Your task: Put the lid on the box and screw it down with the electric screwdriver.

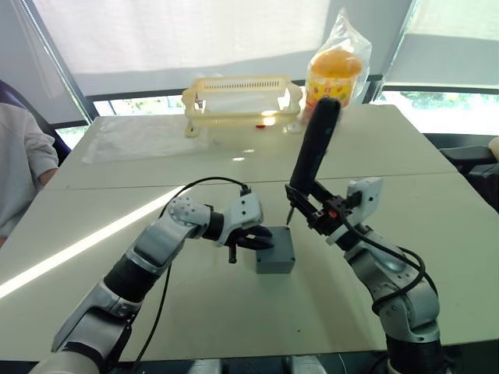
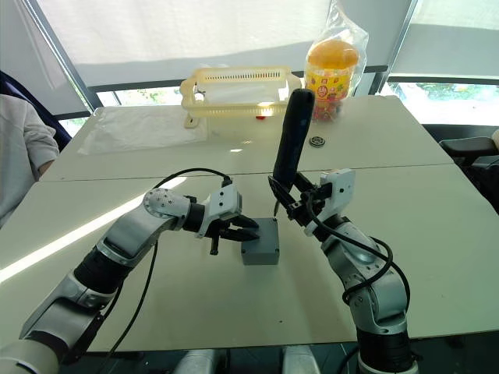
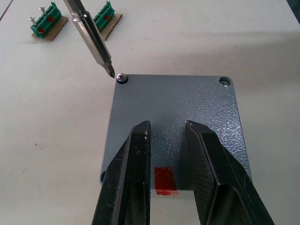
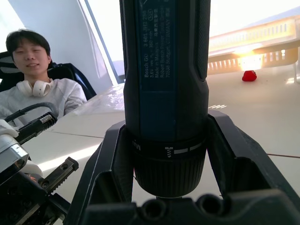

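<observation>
Already the lid (image 3: 173,112) sits on the box (image 1: 275,251) mid-counter, left jaws narrowly parted above it. Right jaws clamp the electric screwdriver (image 1: 313,149), bit just off the corner screw (image 3: 122,78); misaligned, it could slip and shove the unheld box.

Lid (image 3: 173,108) on box (image 1: 276,261) (basket (image 1: 242,100) behind)

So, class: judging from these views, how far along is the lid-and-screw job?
Done: the lid already sits on the box. In hand: the left hand hovers over the lid, fingers apart, while the right hand grips the screwdriver, its bit just beside one corner screw, not yet seated on it. A second screw sits in another corner. Left: drive that first screw; the near corners are hidden.
</observation>
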### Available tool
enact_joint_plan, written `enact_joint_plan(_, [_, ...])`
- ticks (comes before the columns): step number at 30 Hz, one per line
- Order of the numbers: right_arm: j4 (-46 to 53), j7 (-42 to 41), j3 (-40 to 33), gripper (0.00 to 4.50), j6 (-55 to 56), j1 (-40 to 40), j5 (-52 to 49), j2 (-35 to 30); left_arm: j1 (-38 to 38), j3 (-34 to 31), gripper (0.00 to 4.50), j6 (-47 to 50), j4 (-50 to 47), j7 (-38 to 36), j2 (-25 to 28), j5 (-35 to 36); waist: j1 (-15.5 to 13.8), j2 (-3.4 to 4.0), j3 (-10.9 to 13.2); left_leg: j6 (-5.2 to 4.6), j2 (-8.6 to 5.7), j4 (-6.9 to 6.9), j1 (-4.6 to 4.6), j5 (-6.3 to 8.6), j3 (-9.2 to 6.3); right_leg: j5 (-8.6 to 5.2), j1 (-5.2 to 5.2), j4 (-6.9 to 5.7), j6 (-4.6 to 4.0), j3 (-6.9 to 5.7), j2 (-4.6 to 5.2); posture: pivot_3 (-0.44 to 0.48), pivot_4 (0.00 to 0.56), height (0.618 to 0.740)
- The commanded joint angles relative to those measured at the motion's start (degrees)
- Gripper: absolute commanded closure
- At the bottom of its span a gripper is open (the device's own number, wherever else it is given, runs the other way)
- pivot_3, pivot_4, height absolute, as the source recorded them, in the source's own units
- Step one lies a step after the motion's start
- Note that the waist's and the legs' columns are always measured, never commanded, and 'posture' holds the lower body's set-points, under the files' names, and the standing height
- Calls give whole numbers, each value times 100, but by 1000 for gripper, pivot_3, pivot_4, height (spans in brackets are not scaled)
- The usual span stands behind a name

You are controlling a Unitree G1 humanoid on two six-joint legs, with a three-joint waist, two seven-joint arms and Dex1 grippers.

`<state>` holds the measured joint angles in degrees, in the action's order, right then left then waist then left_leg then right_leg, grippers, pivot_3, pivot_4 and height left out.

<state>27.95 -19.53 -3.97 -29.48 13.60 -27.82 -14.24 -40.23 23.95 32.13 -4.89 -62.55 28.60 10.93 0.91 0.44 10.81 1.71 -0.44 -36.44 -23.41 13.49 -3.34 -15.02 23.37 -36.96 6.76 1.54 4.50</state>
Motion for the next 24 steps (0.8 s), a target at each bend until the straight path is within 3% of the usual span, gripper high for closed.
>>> enact_joint_plan(1, [334,-7,-95,2716,198,98,-124,14,80,87,3375,42,-27,-20,73,-117,0,0,0,0,0,0,0,0,0,0,0,0,0,0,0,0,150,740])
enact_joint_plan(24, [525,72,-42,2716,177,-109,-220,-50,97,96,3375,-138,100,-74,52,-176,2,-1,-1,0,0,0,1,0,-1,-1,0,-1,-1,0,0,0,150,740])
